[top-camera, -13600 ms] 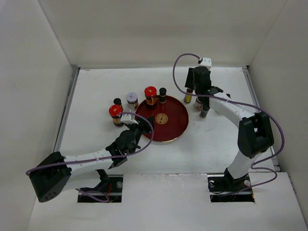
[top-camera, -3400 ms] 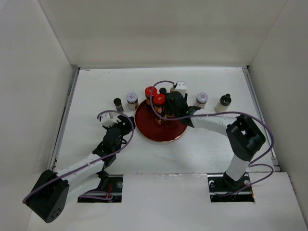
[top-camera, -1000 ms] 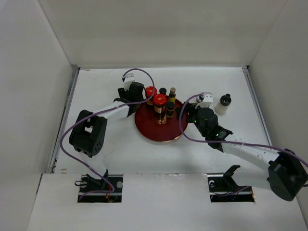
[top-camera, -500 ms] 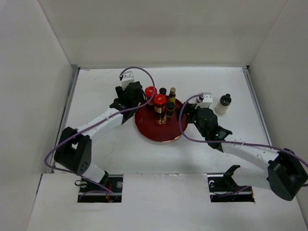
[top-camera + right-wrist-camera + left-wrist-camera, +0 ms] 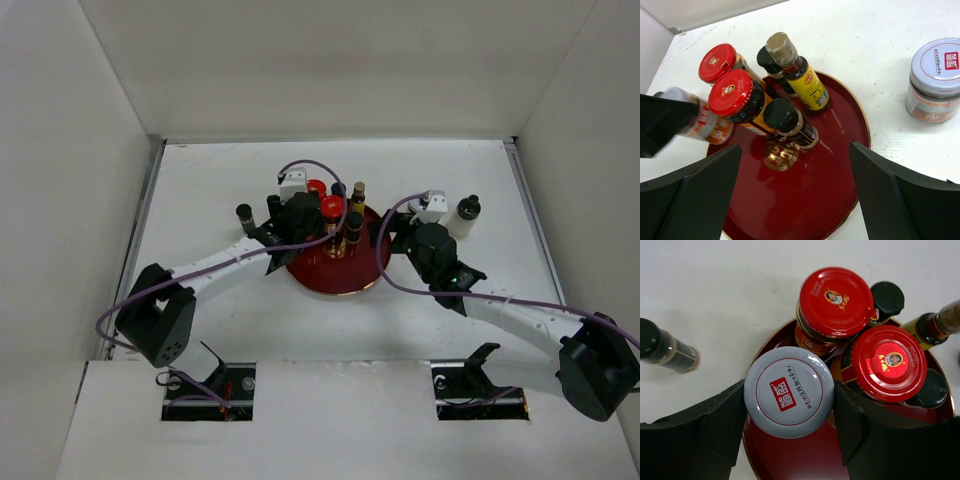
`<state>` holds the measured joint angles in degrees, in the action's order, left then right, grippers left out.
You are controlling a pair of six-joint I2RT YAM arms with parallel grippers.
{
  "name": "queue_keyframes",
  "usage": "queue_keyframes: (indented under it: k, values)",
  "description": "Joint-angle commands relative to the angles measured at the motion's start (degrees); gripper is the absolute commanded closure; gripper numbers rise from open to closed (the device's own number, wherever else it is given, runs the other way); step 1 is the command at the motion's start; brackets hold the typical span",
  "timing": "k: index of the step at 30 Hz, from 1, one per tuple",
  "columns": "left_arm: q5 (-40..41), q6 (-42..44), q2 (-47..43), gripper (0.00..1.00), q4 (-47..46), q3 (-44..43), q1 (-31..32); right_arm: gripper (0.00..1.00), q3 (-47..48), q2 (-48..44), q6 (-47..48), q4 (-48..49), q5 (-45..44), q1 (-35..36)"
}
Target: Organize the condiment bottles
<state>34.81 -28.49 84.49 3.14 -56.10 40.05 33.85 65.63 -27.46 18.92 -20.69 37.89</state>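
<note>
Round red tray [image 5: 830,165] carries five condiment bottles [image 5: 737,97]; the left gripper [image 5: 788,400] is clamped on a white-lidded jar [image 5: 788,387] above its left rim. Right gripper [image 5: 795,195] hovers, jaws apart, empty. A second white-lidded jar [image 5: 935,80], white-bodied bottle [image 5: 462,215] and black-capped bottle [image 5: 662,346] stand on the table [image 5: 200,180], unplaced

Top external: looks down from above and behind the arm bases [image 5: 212,383] over the whole bench [image 5: 200,170]. Left wrist: faces straight down, close above the condiment bottles [image 5: 836,301]. Right wrist: faces obliquely down, close. Shared by all: the dark-red tray [image 5: 340,279].
</note>
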Motion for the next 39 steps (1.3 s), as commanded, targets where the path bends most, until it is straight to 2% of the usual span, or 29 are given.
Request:
queue_keyframes:
  k: [1,10,14,19,24,27,31,34,36,38,39]
  values:
    - [0.09,-1.22,1.90,0.62,-7.62,-1.03,0.33,0.05,-0.27,-0.85,-0.75,4.02,0.38,-0.32]
    - [-1.06,-1.48,8.32,0.61,-10.34,-1.21,0.24,0.04,-0.27,-0.32,-0.84,4.20,0.38,-0.32]
    - [-0.18,-1.48,8.50,0.50,-10.61,-0.51,0.77,0.04,-0.18,0.20,-0.84,4.20,0.38,-0.67]
    - [1.05,-1.74,6.92,0.27,-10.52,0.98,1.30,0.02,-0.18,0.29,-0.84,4.20,0.04,-0.84]
    - [1.76,-1.39,2.80,0.10,-10.08,2.92,2.00,0.00,-0.18,0.82,-0.75,4.20,-0.14,-1.02]
    - [1.75,-1.22,-0.71,0.06,-9.99,4.50,2.26,0.00,-0.18,0.91,-0.57,4.20,-0.23,-1.28]
    - [2.28,-1.57,-6.43,0.05,-10.69,7.83,2.26,0.03,-0.45,0.64,-0.40,4.20,-0.49,-1.72]
    - [1.76,-1.48,-12.13,0.05,-13.49,12.04,2.00,0.15,-0.53,0.56,-0.14,4.20,-0.76,-2.07]
    - [1.23,-1.04,-16.26,0.07,-16.83,15.56,2.26,0.35,-0.53,0.29,0.21,3.94,-1.72,-2.60]
    - [1.05,-0.87,-20.31,0.14,-19.82,19.16,2.61,0.56,-0.71,0.03,0.39,3.67,-3.30,-3.65]
    - [1.05,-0.86,-22.42,0.19,-21.14,21.01,2.88,0.64,-0.71,0.03,0.39,3.41,-3.92,-4.35]
